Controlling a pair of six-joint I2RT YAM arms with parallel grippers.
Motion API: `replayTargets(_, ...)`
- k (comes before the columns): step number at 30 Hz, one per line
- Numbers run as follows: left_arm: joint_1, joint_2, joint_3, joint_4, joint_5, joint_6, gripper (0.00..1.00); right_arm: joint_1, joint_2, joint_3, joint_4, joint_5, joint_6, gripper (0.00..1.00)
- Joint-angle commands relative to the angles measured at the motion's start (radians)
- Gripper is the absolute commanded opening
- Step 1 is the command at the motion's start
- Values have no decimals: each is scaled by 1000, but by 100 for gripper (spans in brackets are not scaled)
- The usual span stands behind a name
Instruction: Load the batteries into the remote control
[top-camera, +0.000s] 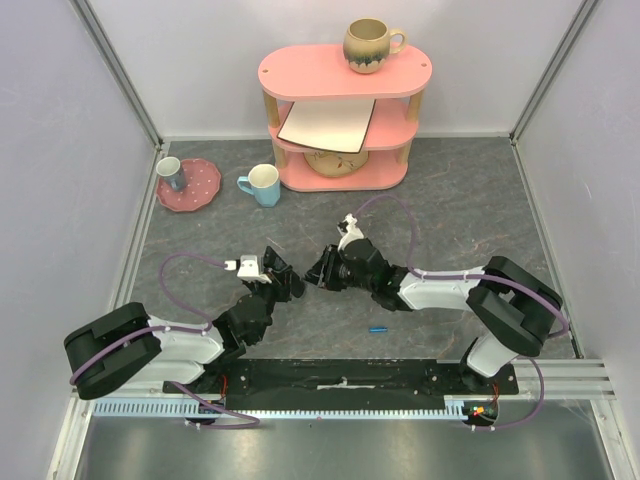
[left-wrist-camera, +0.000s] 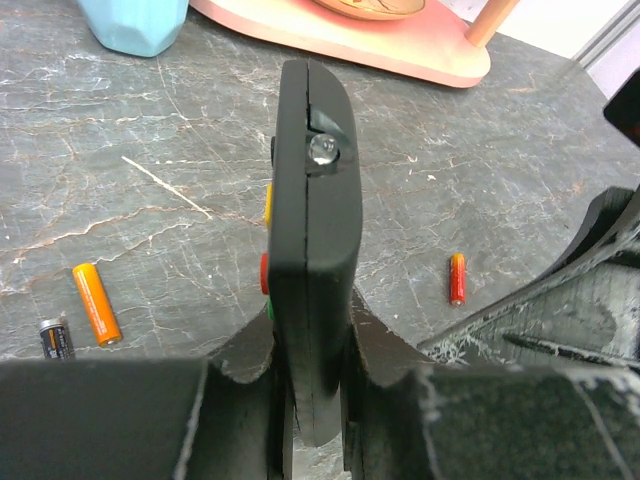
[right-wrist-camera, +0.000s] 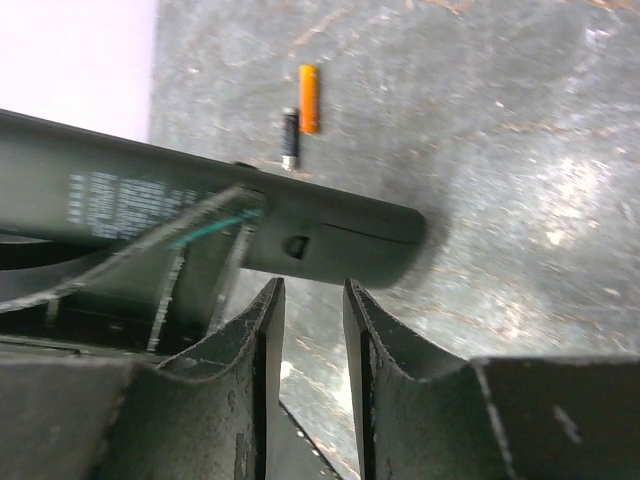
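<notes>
The left claw (left-wrist-camera: 315, 372) clamps the remote control (left-wrist-camera: 315, 180) edge-up, a light, stiff, slick bar best gripped across its long edges; the right claw (right-wrist-camera: 313, 300), parted and empty, sits beside its end; the small, roll-prone red-orange battery (left-wrist-camera: 456, 278) lies on the bench (left-wrist-camera: 520, 190) right of the left claw.

A dark grey, marble-veined desk (top-camera: 460, 210) is enclosed by plain pale walls (top-camera: 60, 120). At its far side stands a pink three-tier shelf (top-camera: 300, 72) holding a brown mug (top-camera: 368, 45), a white board (top-camera: 328, 125) and a bowl (top-camera: 335, 162). To its left sit a blue mug (top-camera: 263, 186) and a pink plate (top-camera: 205, 187) bearing a small cup (top-camera: 170, 173).
</notes>
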Motion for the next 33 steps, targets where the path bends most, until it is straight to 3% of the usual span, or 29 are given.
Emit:
replayTargets(1,-5,7,-21,59,-2,10,2,0,4,13,161,-41,37,36)
replayTargets(7,-7,24,-18,74,12,6,2,0,49,59,166,-60,37,29)
replayTargets(11,-5,32,-15,75,18,2,2,1,75,73,180,-70,44,16)
replayTargets(20,-7,38,-9,80,24,6,2,-2,104,84,167,-67,47,1)
replayTargets(33,-5,39,-3,80,30,8,2,-13,110,53,172,-43,53,0)
